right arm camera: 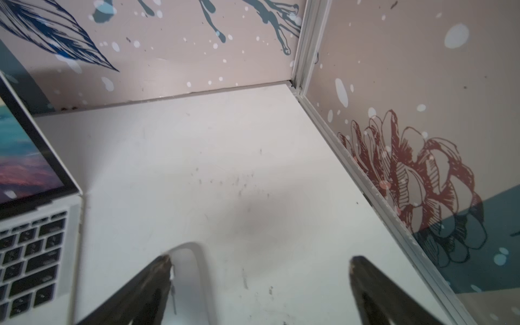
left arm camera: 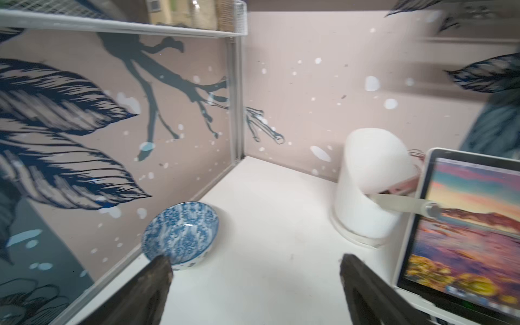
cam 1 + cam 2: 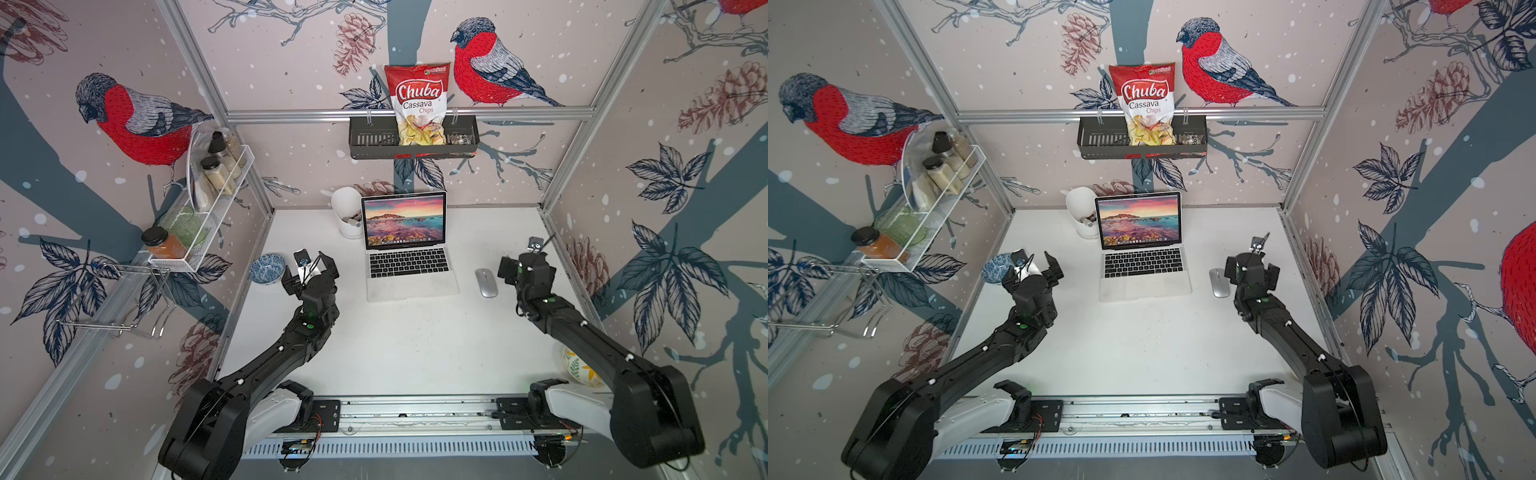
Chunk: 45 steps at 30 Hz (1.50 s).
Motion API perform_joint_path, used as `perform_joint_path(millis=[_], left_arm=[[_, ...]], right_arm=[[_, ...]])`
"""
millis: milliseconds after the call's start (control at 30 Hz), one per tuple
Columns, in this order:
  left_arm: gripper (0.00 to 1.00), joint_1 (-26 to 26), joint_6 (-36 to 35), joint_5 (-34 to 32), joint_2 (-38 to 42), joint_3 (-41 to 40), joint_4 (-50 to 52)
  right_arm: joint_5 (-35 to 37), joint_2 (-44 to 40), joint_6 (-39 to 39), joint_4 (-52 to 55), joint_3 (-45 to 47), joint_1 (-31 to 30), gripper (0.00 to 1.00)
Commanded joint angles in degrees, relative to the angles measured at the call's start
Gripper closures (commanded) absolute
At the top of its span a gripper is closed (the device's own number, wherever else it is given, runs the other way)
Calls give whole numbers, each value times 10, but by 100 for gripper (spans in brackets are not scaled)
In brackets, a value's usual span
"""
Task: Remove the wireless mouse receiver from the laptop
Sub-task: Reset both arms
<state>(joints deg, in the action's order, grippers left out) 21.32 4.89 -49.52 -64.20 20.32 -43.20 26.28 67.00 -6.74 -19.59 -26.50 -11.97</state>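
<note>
1. The laptop (image 3: 409,249), silver with black keys, shows a pink, orange and teal seashore on its screen.
2. The wireless mouse (image 3: 486,282) is silver-grey.
3. A bowl (image 3: 267,269) near the left edge of the white tabletop (image 3: 415,345) carries a blue-and-white pattern.
4. A chips bag (image 3: 417,104) is red and white.

I see the laptop (image 3: 409,266) open at the centre of both top views: slim, silver, black keys, pale trackpad, screen upright and showing a sunset seashore. The wireless mouse (image 3: 486,283), a small silver-grey oval, lies flat to its right, near but not touching.
</note>
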Motion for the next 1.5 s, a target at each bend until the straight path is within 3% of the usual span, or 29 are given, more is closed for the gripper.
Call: perform_joint_path(millis=[0, 133, 200, 233, 333, 367, 433, 533, 600, 667, 733, 833, 900, 1067, 1467], left_arm=[[3, -34, -86, 8, -65, -39, -242], [4, -51, -143, 42, -186, -43, -323], [4, -51, -124, 89, -202, -29, -257], [4, -56, -127, 119, -216, -36, -273], [3, -62, -132, 99, -254, -71, -389], [3, -68, -121, 106, -248, -75, -386], [3, -94, -93, 167, -228, -86, -363], [3, -155, -35, 283, -222, -120, -376], [3, -192, -33, 372, -267, -134, -471], [3, -197, -40, 430, -226, -107, -348], [3, -198, -57, 476, -247, -93, -360], [3, -200, -60, 483, -233, -68, -286], [2, -200, -58, 477, -249, -82, -340], [2, -200, -46, 442, -248, -73, -321], [2, -200, -46, 444, -247, -67, -307]], right_arm=[[-23, 25, 63, -329, 82, 16, 0], [-41, 110, 56, -408, 110, 41, 0], [-56, 146, 55, -483, 136, 51, 0], [-60, 158, 50, -507, 145, 55, 0], [-100, 190, 28, -550, 161, 82, 0], [-101, 204, 27, -592, 170, 87, 0], [-103, 206, 26, -606, 174, 88, 0], [-145, 192, 6, -509, 139, 111, 0], [-168, 193, 11, -528, 147, 116, 0], [-179, 191, 14, -515, 142, 118, 0], [-180, 193, 14, -521, 144, 118, 0], [-177, 192, 14, -516, 142, 118, 0], [-165, 192, 17, -514, 141, 112, 0], [-160, 193, 22, -511, 138, 107, 0], [-160, 193, 22, -510, 138, 106, 0]])
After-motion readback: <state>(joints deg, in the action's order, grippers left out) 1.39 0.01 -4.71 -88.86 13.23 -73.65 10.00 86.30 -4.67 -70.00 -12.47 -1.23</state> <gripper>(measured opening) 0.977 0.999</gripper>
